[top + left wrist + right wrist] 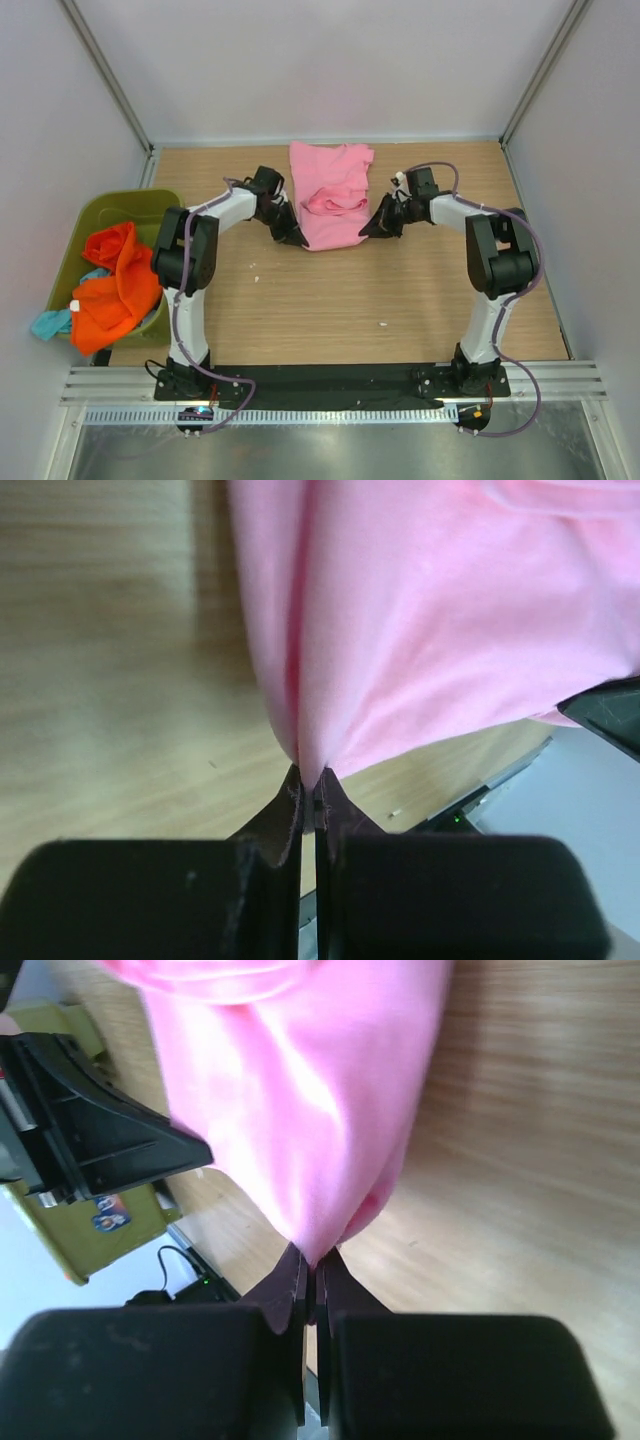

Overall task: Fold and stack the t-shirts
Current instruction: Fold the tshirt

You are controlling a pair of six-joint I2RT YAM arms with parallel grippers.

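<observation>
A wooden table (350, 290) sat between pale walls (330, 60). The pink t-shirt (330, 195) lay at its far middle, each near corner pinched tight by the left gripper (310, 785) and right gripper (312, 1260). A green bin (95, 215) of orange clothes (115, 285) stood at the table's left edge.

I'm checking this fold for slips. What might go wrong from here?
The left gripper and right gripper each pinch only a small tip of the pink t-shirt, so the cloth may slip out. The shirt looks bunched in its middle, so the fold may come out uneven.
</observation>
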